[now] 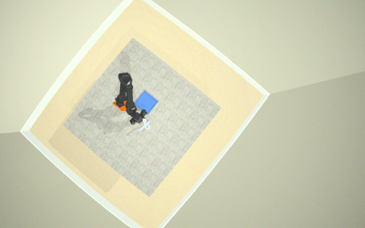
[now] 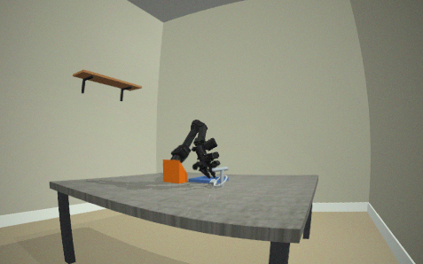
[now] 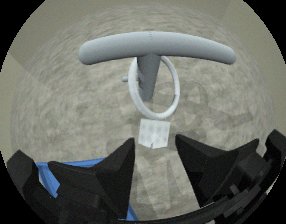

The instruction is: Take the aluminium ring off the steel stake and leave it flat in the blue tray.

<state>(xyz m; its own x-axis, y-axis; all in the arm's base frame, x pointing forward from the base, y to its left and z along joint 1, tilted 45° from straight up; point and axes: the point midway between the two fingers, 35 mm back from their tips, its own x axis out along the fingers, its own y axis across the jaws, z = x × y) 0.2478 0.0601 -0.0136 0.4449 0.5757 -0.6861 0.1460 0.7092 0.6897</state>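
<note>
Grey tabletop lies beneath my gripper, its fingers parted and gripping nothing; ahead, the ring tilts around the stake, under its cross-bar.

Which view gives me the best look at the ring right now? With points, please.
The wrist view: the ring (image 1: 148,125) (image 2: 226,179) (image 3: 176,95) shows large, its loop around the stake (image 3: 148,75) distinct. The top and exterior views show it only as a small pale outline.
</note>
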